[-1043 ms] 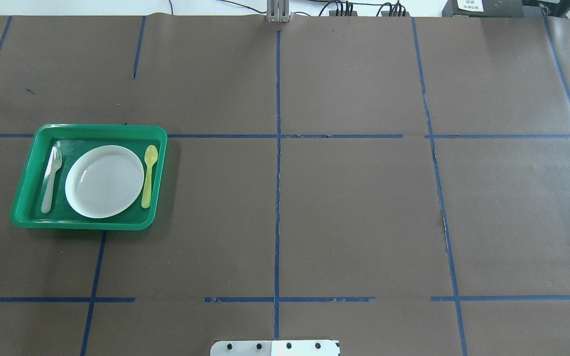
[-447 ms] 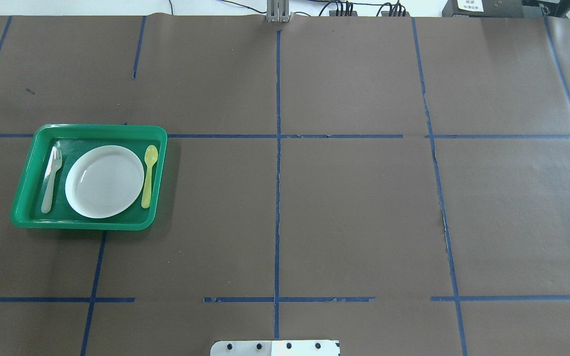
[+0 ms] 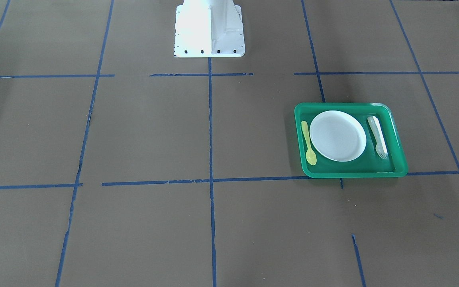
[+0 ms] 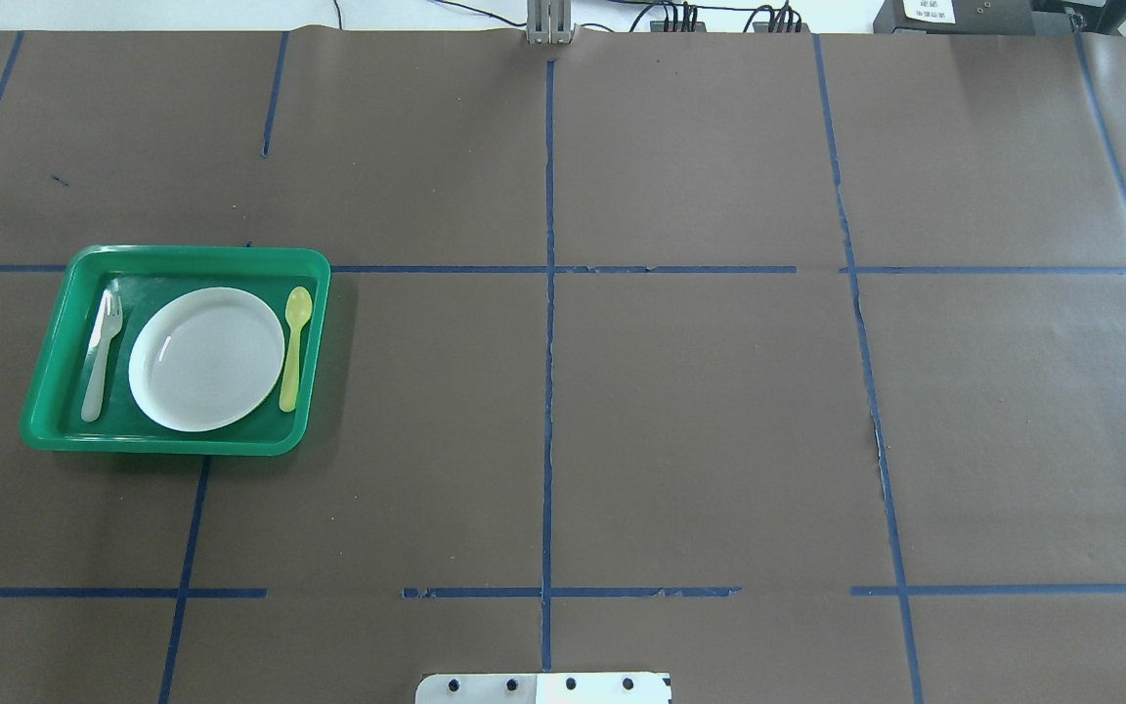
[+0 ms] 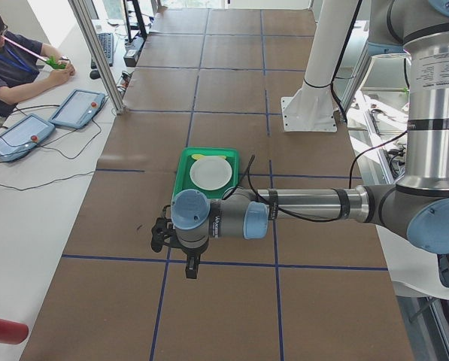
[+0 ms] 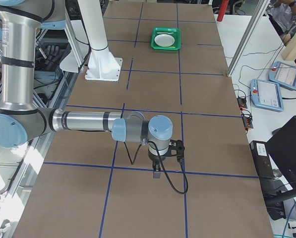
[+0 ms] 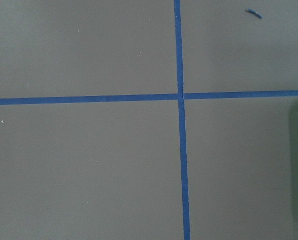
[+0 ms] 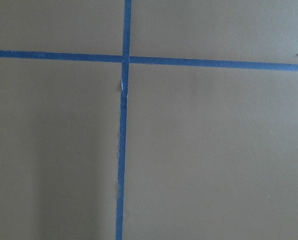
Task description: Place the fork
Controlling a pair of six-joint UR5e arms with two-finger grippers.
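Seen only side-on, the left tool [image 5: 189, 269] and right tool [image 6: 156, 173] could be apart or together: cannot tell. One fork [image 4: 101, 357] lies beside one plate [image 4: 206, 359], opposite one spoon [image 4: 294, 347], in one green tray [image 4: 172, 252] on the tabletop [image 4: 700, 411]

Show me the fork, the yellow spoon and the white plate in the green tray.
fork [image 4: 101, 357]: overhead exterior view, middle of its handle.
yellow spoon [image 4: 292, 357]: overhead exterior view, middle of its handle.
white plate [image 4: 206, 359]: overhead exterior view, its centre.
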